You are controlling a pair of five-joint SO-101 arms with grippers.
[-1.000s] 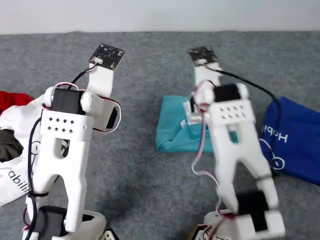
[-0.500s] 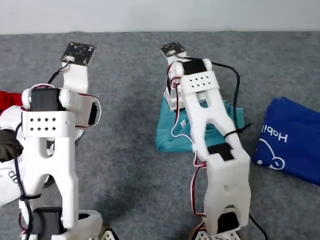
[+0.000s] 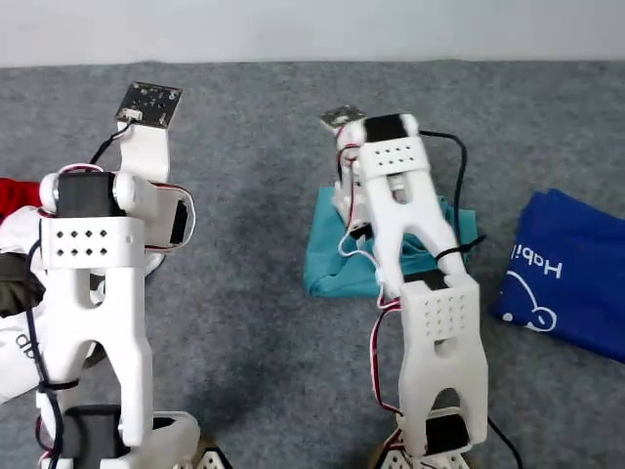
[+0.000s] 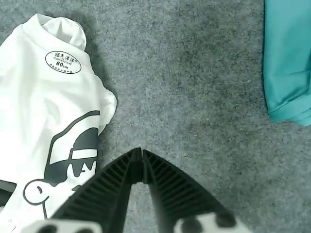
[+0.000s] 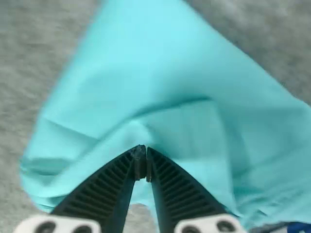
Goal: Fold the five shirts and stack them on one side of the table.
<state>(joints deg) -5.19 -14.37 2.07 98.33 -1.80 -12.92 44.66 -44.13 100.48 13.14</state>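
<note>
— When we look from above, we see the teal shirt [image 3: 332, 264] lying folded in the middle of the grey surface [image 3: 254, 322], with the right arm over it. What does the wrist view add?
— It shows us the right pincer [image 5: 141, 158]. Its jaws are closed together, with the tips on the teal cloth and creases running to them. Whether a fold is caught between them, we cannot tell.
— And the left pincer [image 4: 142, 156]?
— Its own view shows it fully closed and holding nothing, above bare surface just beside the white shirt [image 4: 43, 107].
— From above we also find the blue shirt [image 3: 571, 278] at the right, and a red shirt [image 3: 15, 193] and a dark shirt [image 3: 18, 283] at the left edge, against the white one.
</note>
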